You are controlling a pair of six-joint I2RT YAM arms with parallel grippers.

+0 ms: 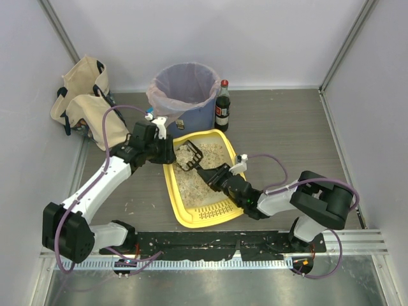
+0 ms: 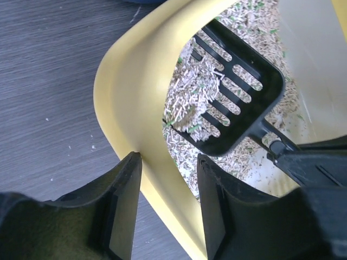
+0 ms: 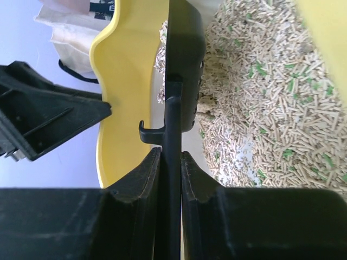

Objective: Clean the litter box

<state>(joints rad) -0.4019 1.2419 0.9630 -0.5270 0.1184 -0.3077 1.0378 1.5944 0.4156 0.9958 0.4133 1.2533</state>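
With the left gripper (image 2: 165,206) straddling the litter box (image 1: 171,191) rim (jaws apart, either side of the wall) and the right gripper (image 3: 168,173) clenched on the scoop (image 2: 233,97) handle, lift the loaded scoop toward the blue bin (image 1: 191,118) just beyond the tray's far end.

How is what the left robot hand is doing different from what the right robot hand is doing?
The left gripper straddles the yellow litter box rim, its fingers apart either side; the right gripper is pinched shut on the black scoop handle. The left one steadies the tray; the right one lifts a scoop loaded with litter. Both have black fingers.
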